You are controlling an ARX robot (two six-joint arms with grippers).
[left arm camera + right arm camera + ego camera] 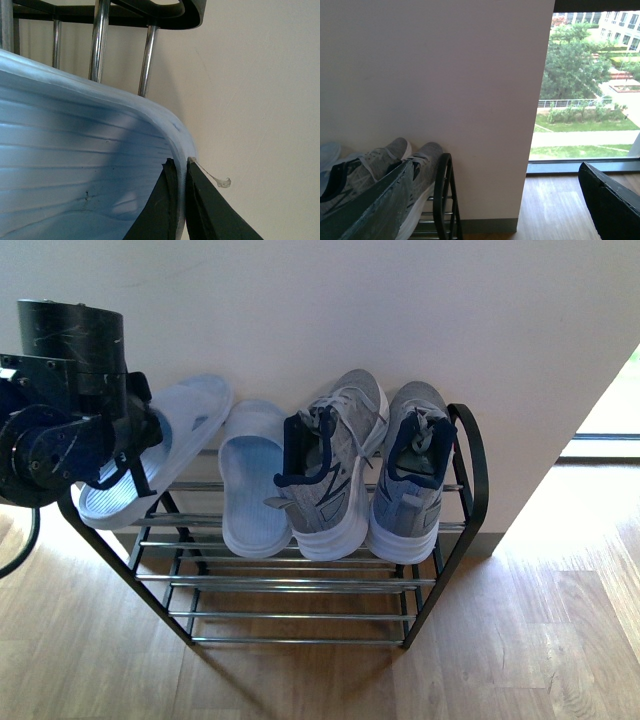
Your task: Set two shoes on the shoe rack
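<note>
Shoe rack stands against the wall on the wooden floor, and its top tier already carries 3 items: 1 pale blue slipper and, to its right, 2 grey sneakers side by side, toes toward the wall. A second pale blue slipper sits at the left end of the top tier, tilted, with its heel end hanging out past the frame. The left gripper is pinching this slipper; in the left wrist view the jaws are clenched on the slipper's thin rim, with the rack's silver rods just behind. The right gripper is held off to the right of the rack, and its jaws stand wide apart with nothing between them.

I judge the step in hand to be the placing of the last slipper. The next move seems to call for nudging it further toward the wall, levelling it so the sole rests across the rods beside its pair, then releasing and drawing the arm clear without dragging the slipper back off.
</note>
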